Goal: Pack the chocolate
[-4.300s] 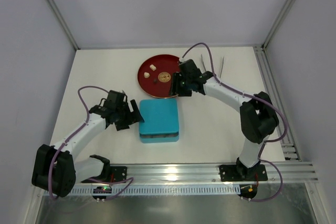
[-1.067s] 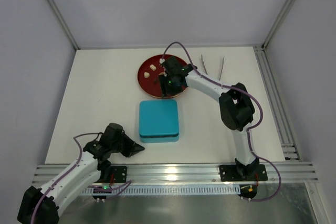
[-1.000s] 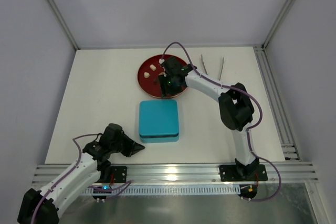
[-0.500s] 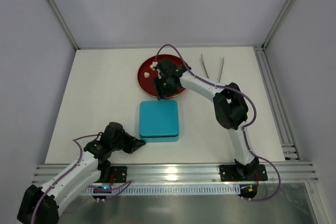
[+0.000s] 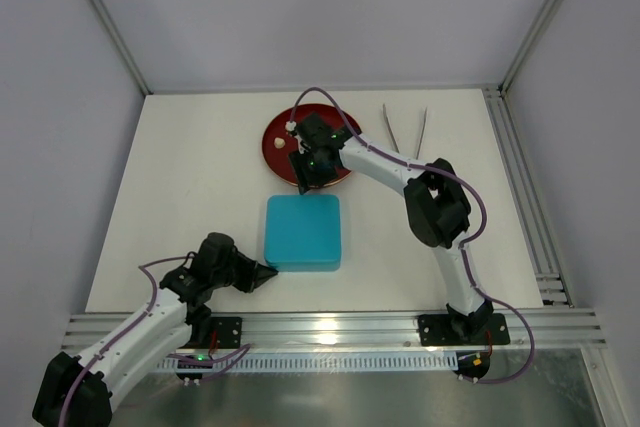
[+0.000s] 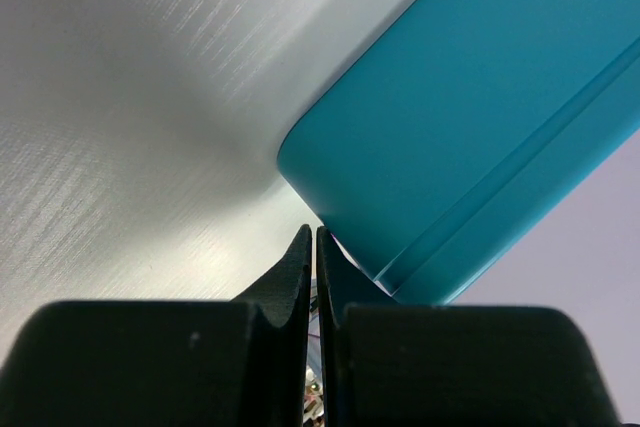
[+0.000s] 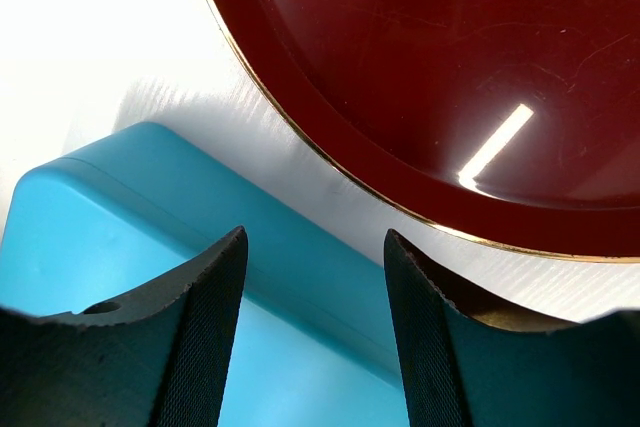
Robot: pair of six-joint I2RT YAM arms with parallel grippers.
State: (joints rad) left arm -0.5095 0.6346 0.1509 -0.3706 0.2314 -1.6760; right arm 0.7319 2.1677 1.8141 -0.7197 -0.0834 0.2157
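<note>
A dark red plate (image 5: 276, 133) lies at the back of the table, and a cream-white piece of the chocolate (image 5: 291, 127) shows on it beside my right arm. My right gripper (image 5: 306, 179) hangs open over the plate's near rim (image 7: 330, 162) and the far edge of the closed teal box (image 7: 120, 217). Nothing is between its fingers (image 7: 205, 297). In the right wrist view no chocolate shows. My left gripper (image 5: 268, 272) is shut and empty. Its tips (image 6: 311, 231) sit right at the near-left corner of the teal box (image 6: 450, 117).
Two metal tweezers (image 5: 390, 125) lie on the table to the right of the plate. The teal box (image 5: 303, 232) sits mid-table between the arms. A rail (image 5: 340, 325) runs along the near edge, and frame posts stand at the back corners.
My right gripper has slid left and nearer across the plate, toward the box's far edge. The left gripper has crept slightly towards the box's corner and has closed.
</note>
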